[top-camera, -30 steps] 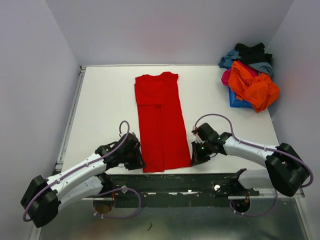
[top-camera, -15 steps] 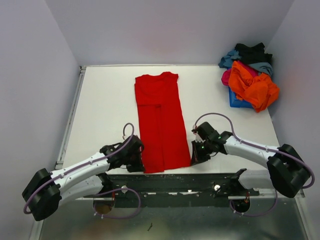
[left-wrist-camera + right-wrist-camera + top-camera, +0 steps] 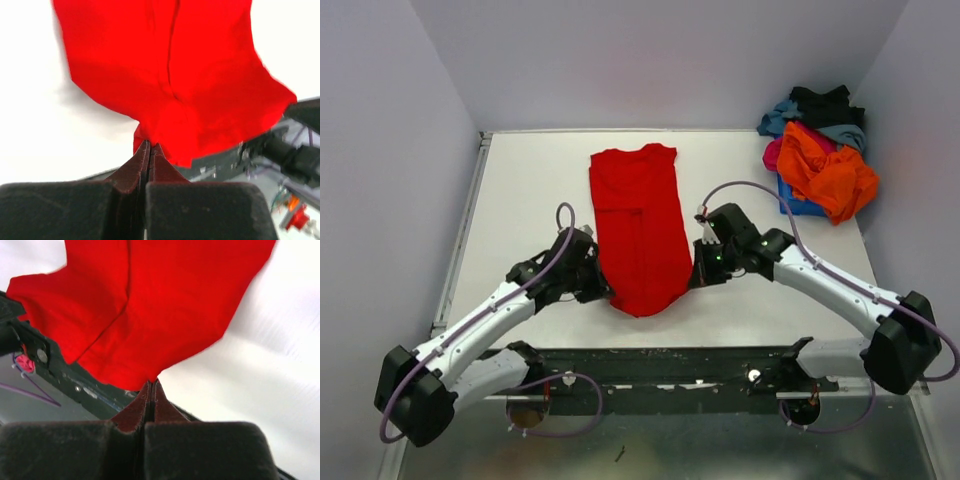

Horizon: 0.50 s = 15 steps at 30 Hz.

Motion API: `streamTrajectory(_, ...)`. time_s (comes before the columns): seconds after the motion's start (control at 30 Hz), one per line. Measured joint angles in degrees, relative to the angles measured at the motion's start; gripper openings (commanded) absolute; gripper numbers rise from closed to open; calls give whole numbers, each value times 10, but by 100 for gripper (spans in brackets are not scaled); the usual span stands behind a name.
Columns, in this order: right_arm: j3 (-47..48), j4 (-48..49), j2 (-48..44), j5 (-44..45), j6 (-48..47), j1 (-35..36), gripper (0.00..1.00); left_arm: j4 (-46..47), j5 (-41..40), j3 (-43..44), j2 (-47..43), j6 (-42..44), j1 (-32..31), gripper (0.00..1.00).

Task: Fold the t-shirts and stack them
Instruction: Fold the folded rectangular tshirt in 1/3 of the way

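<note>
A rigid blue plastic bin (image 3: pixel 792 206) sits at the far right corner of the white table (image 3: pixel 520 200). It is heaped with an orange t-shirt (image 3: pixel 832 175), a magenta t-shirt (image 3: pixel 772 153), a grey-blue t-shirt (image 3: pixel 845 134) and a black t-shirt (image 3: pixel 825 103); how much lies inside is hard to judge. The bright red t-shirt (image 3: pixel 638 225), folded into a long strip, lies mid-table, its near end raised and sagging. The left gripper (image 3: pixel 150 150) and right gripper (image 3: pixel 151 387) are each clamped on a near corner.

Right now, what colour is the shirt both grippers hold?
The t-shirt is plain bright red, clearest in the top external view.
</note>
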Motion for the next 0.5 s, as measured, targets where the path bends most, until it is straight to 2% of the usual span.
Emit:
streamTrajectory(0.17,86,1,92,9,-15,-26,0,29,0,37,67,55,85,0)
streamTrajectory(0.5,242,4,226,12,-35,-90,1,115,-13,116,210,110,165,0)
